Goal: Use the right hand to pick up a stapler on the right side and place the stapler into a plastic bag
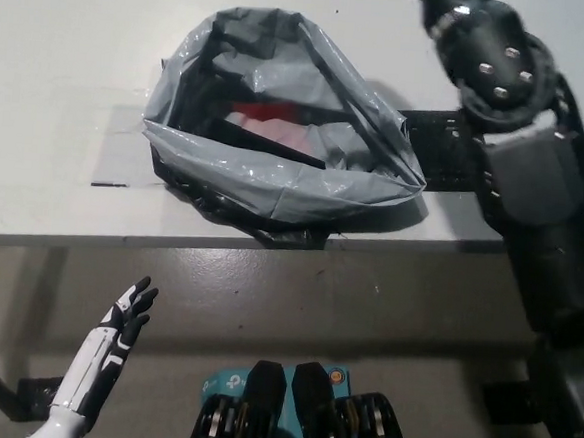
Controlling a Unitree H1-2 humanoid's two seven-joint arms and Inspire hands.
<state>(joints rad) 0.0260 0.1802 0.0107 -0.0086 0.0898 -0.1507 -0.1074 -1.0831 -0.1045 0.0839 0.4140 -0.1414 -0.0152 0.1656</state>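
At the lower left, down below the table, the white left hand (116,329) rests in the air with its fingers spread apart, and it holds nothing. Above it is the white table (65,23), and its front edge runs across the middle of the view. A flat see-through patch (117,147) sits on the table top just left of the bag. In the middle of the table, close to the front edge, lies the grey plastic bag (274,183). Its mouth is wide open and its rim stands up in a crinkly ring. Inside the bag you can see something red with a pale part next to it. This looks like the stapler (264,115), lying down in the bottom, but its shape is hard to make out through the folds. Just right of the bag there is a black flat patch (439,154) on the table, partly behind the arm. On the far right the black right arm (534,196) comes up from the bottom corner and reaches high over the table, well apart from the bag. The right hand is past the top edge of the view, so I cannot tell if it is spread or closed.
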